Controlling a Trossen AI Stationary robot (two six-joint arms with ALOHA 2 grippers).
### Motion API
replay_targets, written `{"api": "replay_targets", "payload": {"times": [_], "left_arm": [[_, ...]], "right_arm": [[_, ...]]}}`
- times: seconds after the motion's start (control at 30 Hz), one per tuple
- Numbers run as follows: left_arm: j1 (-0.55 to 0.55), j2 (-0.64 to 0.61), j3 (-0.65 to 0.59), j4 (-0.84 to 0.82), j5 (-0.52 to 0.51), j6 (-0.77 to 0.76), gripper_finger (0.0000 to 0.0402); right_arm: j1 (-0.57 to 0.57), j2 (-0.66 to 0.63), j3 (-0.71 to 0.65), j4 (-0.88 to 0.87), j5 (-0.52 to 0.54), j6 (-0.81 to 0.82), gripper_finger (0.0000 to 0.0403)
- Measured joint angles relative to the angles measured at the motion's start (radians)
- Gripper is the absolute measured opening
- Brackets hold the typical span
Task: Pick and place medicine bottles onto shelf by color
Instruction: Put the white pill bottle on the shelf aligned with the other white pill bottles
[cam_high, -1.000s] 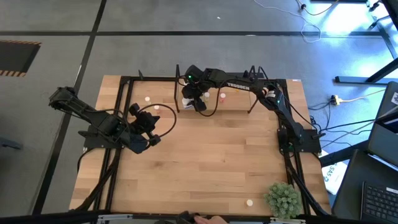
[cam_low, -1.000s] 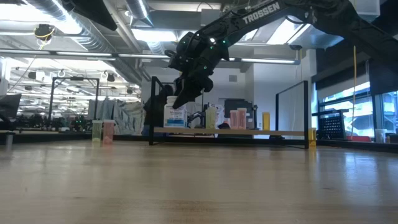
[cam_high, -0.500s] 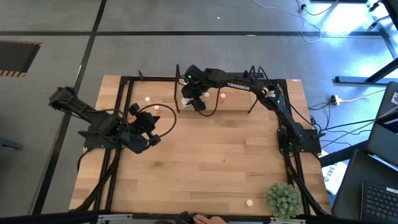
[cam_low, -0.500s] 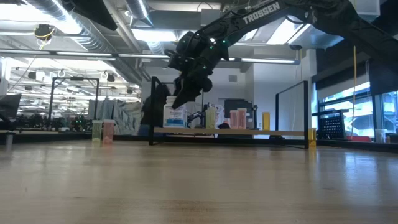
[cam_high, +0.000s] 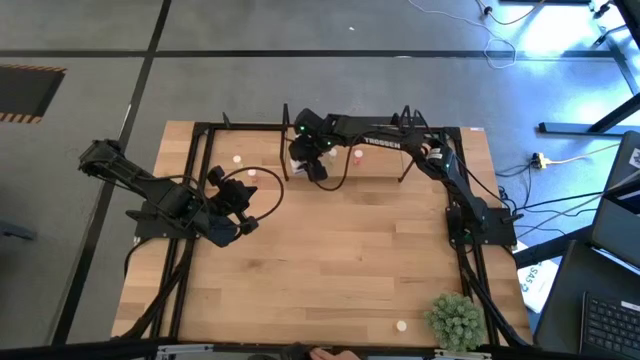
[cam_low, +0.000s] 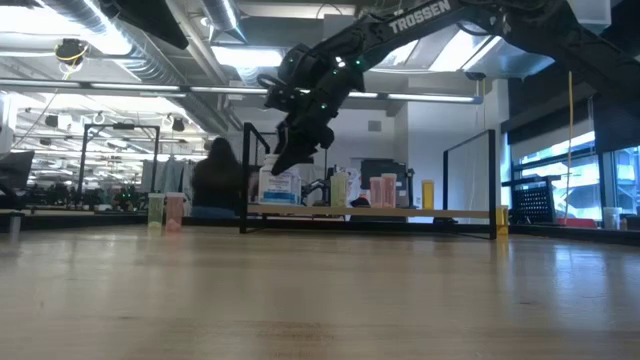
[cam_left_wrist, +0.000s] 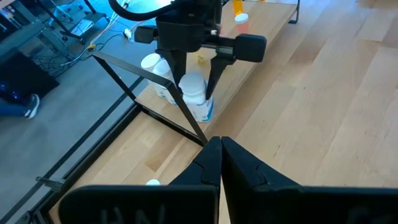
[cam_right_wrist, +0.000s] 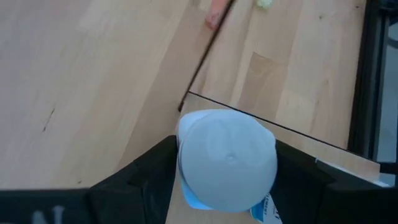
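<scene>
My right tool (cam_low: 290, 152) hangs over the left end of the shelf (cam_low: 420, 212), its fingers spread wide around a chunky white bottle (cam_left_wrist: 193, 93) with a blue label. In the right wrist view the white cap (cam_right_wrist: 227, 157) sits squarely between both fingers. The low view shows the bottle's base at or just above the shelf's pale base; I cannot tell whether it has touched down, nor whether my fingers press its sides or merely stand around it.

To do this step well, I judge I should settle the bottle flat, let it stand free, then lift straight up so the fingers clear the cap without tipping it. A second white bottle (cam_left_wrist: 153, 63) stands just beside it, and the black end frame (cam_left_wrist: 155, 93) is close, so sideways drift is the risk.

The shelf holds the white bottles at its left end, then a pale yellowish one (cam_low: 339, 190) and pink ones (cam_low: 383, 191) toward the middle. Two small bottles (cam_low: 165, 211) wait on the bench outside the shelf. My left tool (cam_left_wrist: 221, 163) rests shut, well apart, holding nothing.
</scene>
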Motion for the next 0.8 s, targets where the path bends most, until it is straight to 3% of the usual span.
{"api": "replay_targets", "payload": {"times": [0.8], "left_arm": [[0.000, 0.000, 0.000, 0.000, 0.000, 0.000, 0.0000]], "right_arm": [[-0.007, 0.000, 0.000, 0.030, 0.053, 0.312, 0.0222]]}}
